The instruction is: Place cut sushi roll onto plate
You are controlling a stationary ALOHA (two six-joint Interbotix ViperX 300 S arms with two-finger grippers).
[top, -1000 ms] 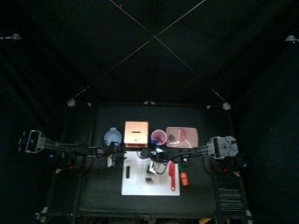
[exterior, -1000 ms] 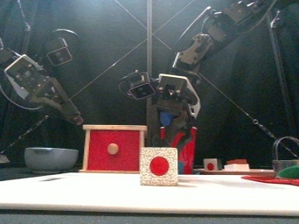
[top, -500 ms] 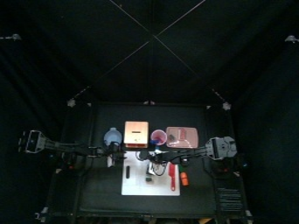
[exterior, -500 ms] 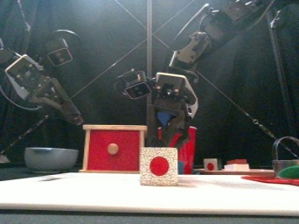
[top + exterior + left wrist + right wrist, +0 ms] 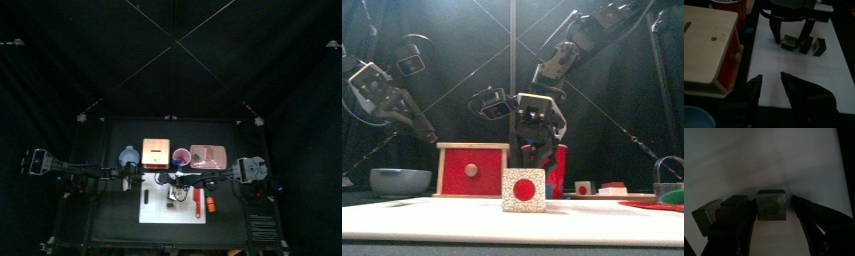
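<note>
Several cut sushi roll pieces (image 5: 791,41) stand on the white board (image 5: 771,55); one with a red core (image 5: 524,190) is nearest the front. My right gripper (image 5: 771,210) hangs low over the board, open, one jaw on each side of a green-cored piece (image 5: 771,204), with narrow gaps showing. A red-cored piece (image 5: 707,213) lies just outside one jaw. The pinkish plate (image 5: 203,155) sits behind the board, to the right. My left gripper (image 5: 771,82) is open and holds nothing, hovering by the board's left edge.
An orange-tan box (image 5: 156,152), red-fronted in the front view (image 5: 473,168), stands behind the board beside a pink cup (image 5: 181,155). A grey-blue bowl (image 5: 401,180) is at the left. The red-handled knife (image 5: 197,206) lies on the board's right side.
The right gripper has come down and a little to the left over the sushi pieces, and its jaws have narrowed slightly. The left arm has not moved.
</note>
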